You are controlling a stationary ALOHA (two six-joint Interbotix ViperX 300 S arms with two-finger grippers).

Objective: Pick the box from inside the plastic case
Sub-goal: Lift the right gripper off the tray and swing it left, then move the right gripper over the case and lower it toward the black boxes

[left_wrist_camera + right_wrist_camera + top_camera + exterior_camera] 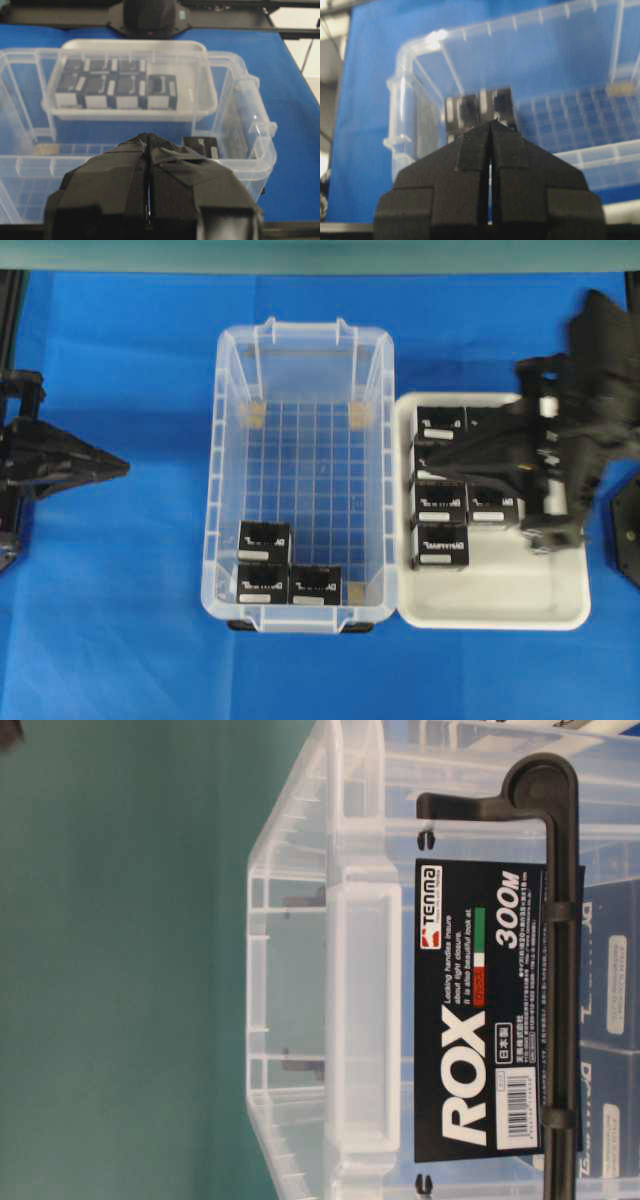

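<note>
The clear plastic case (228,470) stands mid-table. Three black boxes lie in its near left corner: one (265,541), one (261,582) and one (314,584). Boxes inside the case show in the right wrist view (479,111) and one in the left wrist view (202,147). My left gripper (122,467) is shut and empty, left of the case and apart from it; it shows in its wrist view (147,137). My right gripper (432,455) is shut and empty, above the boxes in the white tray; it shows in its wrist view (491,123).
A shallow white tray (500,595) stands right of the case with several identical black boxes (440,543) in its far half. The table-level view is filled by the case's end wall and its black "ROX" label (480,1010). Blue cloth (110,610) covers the table.
</note>
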